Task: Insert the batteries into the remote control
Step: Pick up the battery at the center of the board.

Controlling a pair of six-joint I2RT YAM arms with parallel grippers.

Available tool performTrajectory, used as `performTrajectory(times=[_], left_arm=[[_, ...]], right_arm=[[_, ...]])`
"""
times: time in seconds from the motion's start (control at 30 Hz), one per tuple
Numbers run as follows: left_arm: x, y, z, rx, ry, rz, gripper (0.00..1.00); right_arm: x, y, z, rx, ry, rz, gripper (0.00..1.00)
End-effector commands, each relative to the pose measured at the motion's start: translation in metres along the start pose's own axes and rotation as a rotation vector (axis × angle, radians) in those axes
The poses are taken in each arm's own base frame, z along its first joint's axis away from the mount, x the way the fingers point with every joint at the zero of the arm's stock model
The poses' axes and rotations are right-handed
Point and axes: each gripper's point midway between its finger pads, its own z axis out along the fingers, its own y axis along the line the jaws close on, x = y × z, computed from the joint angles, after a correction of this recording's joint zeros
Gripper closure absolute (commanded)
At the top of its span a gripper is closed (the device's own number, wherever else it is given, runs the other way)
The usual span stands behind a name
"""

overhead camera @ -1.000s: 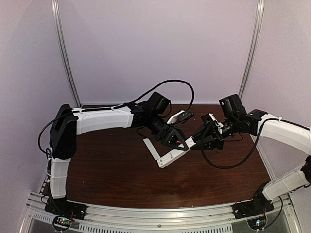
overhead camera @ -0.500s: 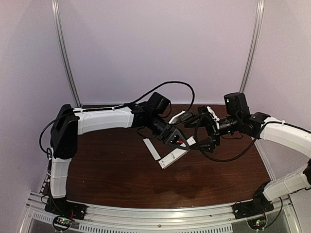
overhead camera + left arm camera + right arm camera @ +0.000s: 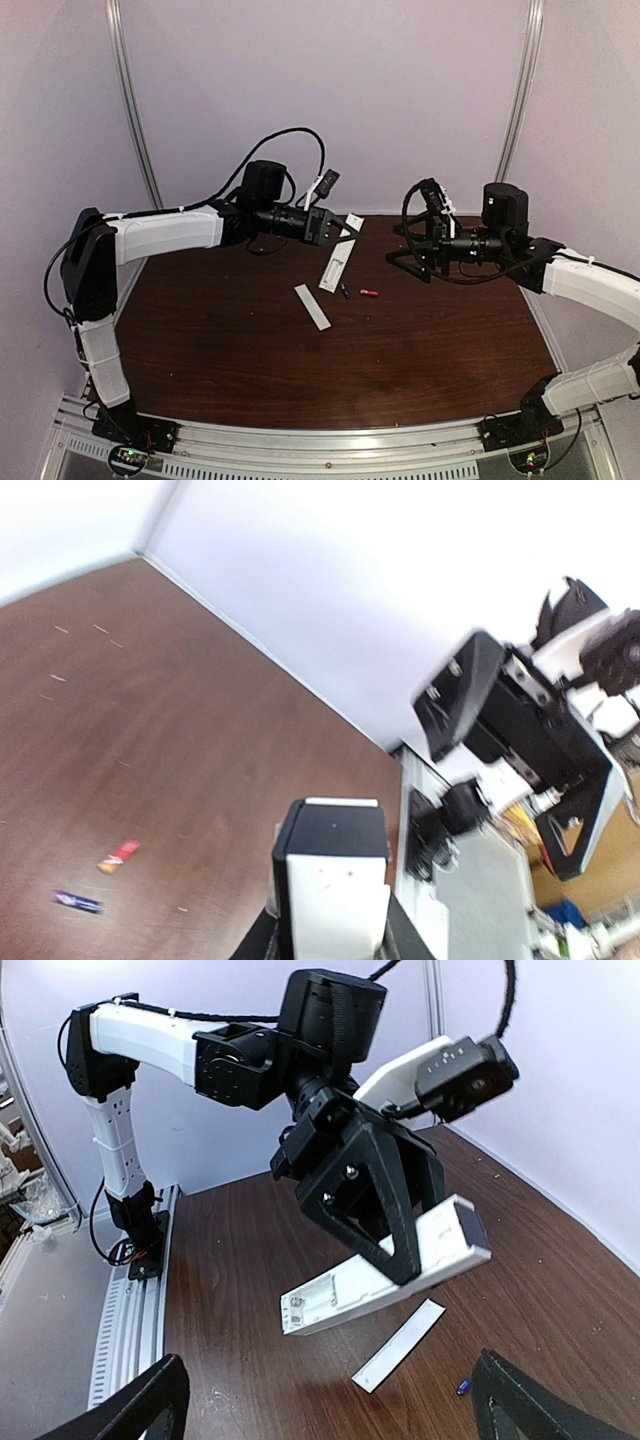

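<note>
My left gripper (image 3: 328, 232) is shut on the remote control (image 3: 337, 263), a long white bar held tilted above the table. In the right wrist view the left gripper (image 3: 418, 1248) clamps the remote control (image 3: 340, 1298) near its dark-capped end, and the open slot end points down and left. The remote control (image 3: 330, 885) fills the bottom of the left wrist view. Both batteries lie on the table: a blue one (image 3: 344, 291) (image 3: 78, 902) (image 3: 463, 1387) and a red one (image 3: 370, 293) (image 3: 119, 856). My right gripper (image 3: 413, 252) (image 3: 330, 1415) stands open and empty, off to the right.
A thin white cover strip (image 3: 312, 306) (image 3: 400, 1345) lies flat on the brown table (image 3: 230, 350), left of the batteries. White walls close in the back and sides. A metal rail (image 3: 320, 455) runs along the near edge.
The right gripper has opened wide and drawn back toward the far wall. The left arm has lifted the remote and swung it back and left, which uncovers both batteries on the table.
</note>
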Motion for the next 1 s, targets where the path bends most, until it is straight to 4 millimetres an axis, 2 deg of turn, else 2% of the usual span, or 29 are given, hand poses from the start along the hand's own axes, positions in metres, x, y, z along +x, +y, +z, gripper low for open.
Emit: performTrajectory(times=[0.0, 0.1, 0.17, 0.27, 0.37, 0.47, 0.5, 0.67, 0.77, 0.87, 0.97], left_arm=[[-0.054, 0.003, -0.033, -0.184, -0.276, 0.034, 1.00], [-0.063, 0.008, -0.052, -0.271, -0.388, 0.017, 1.00], [-0.067, 0.013, -0.066, -0.342, -0.448, -0.001, 1.00], [-0.064, 0.024, -0.091, -0.456, -0.522, -0.036, 1.00], [-0.051, 0.035, -0.117, -0.544, -0.598, -0.088, 1.00], [-0.042, 0.032, -0.139, -0.544, -0.681, -0.113, 1.00], [-0.038, 0.033, -0.144, -0.548, -0.701, -0.122, 1.00], [-0.010, 0.036, -0.167, -0.523, -0.807, -0.169, 1.00], [0.009, 0.041, -0.173, -0.484, -0.848, -0.214, 1.00], [0.026, 0.047, -0.169, -0.458, -0.833, -0.252, 1.00], [0.037, 0.044, -0.171, -0.394, -0.872, -0.254, 1.00]], right_arm=[[-0.010, -0.008, 0.000, 0.048, -0.083, 0.098, 0.00], [-0.007, -0.014, 0.003, 0.072, -0.081, 0.121, 0.02], [0.002, -0.033, 0.006, 0.164, -0.036, 0.130, 0.04], [0.030, -0.069, 0.009, 0.327, 0.119, 0.135, 0.10], [0.055, -0.094, 0.013, 0.409, 0.282, 0.140, 0.23], [0.080, -0.102, 0.021, 0.395, 0.424, 0.165, 0.31], [0.082, -0.102, 0.021, 0.386, 0.451, 0.156, 0.33], [0.115, -0.105, 0.021, 0.367, 0.614, 0.100, 0.38], [0.130, -0.110, 0.024, 0.365, 0.660, 0.094, 0.42], [0.146, -0.112, 0.032, 0.344, 0.711, 0.088, 0.46], [0.164, -0.109, 0.039, 0.308, 0.781, 0.077, 0.54]])
